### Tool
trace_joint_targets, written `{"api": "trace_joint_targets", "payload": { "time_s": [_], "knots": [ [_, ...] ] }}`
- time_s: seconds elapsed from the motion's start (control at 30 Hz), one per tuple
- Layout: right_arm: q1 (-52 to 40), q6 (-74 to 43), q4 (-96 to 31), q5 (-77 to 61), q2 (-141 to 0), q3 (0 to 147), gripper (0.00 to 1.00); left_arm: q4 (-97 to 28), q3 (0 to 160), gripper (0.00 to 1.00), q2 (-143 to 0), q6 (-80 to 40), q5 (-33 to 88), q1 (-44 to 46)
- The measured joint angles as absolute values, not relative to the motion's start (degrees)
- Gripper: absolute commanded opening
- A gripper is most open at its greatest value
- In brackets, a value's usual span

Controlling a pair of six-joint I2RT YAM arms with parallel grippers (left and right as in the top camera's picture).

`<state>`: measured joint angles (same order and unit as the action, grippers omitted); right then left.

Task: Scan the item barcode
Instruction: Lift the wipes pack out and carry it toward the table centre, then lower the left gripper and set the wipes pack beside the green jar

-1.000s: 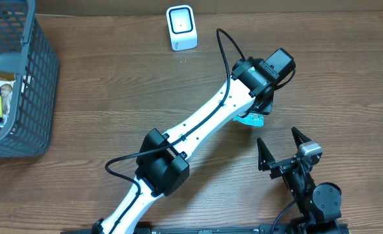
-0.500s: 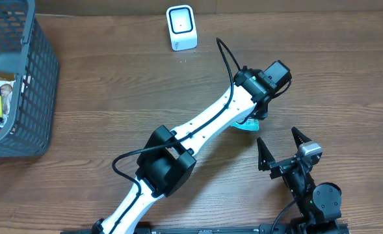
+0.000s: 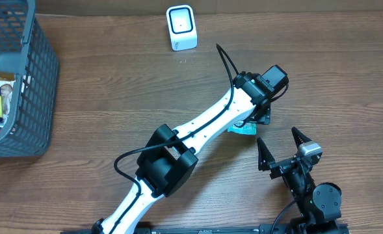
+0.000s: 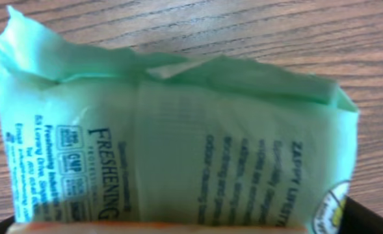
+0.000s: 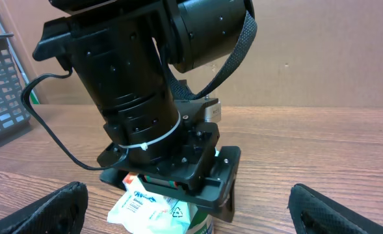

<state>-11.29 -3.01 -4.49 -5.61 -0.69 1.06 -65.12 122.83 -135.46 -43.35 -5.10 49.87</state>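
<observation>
The item is a pale green soft packet with dark print, lying on the wooden table right of centre. It fills the left wrist view, and no barcode shows on the face I see. My left gripper hangs straight over it, open. Its dark fingers stand at the packet's two ends. In the right wrist view the packet pokes out from under the left gripper's black body. My right gripper stands open just in front of it, holding nothing. The white scanner stands at the table's back edge.
A dark grey mesh basket with several small goods in it stands at the far left. The left arm's white links cross the table diagonally from the front edge. A black cable arches above the left wrist.
The left wrist has drifted slightly towards the front and left with the packet. Its jaws have spread wide round the packet. The right arm has not moved.
</observation>
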Motion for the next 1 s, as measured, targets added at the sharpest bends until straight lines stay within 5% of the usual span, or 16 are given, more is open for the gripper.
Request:
{"api": "trace_joint_targets", "payload": {
  "time_s": [0.57,0.8,1.0],
  "knots": [
    [-11.29,-2.98,-4.54,-5.61,-0.69,1.06,1.0,-75.31,134.26,1.0,-134.58,-32.36,-1.06,47.16],
    [-11.29,-2.98,-4.54,-5.63,-0.69,1.06,1.0,-74.24,131.0,0.84,-134.58,-31.07,-0.62,47.37],
    [-11.29,-2.98,-4.51,-5.61,-0.69,1.06,1.0,-71.83,127.66,0.59,-134.58,-30.98,-0.62,47.9]
  ]
}}
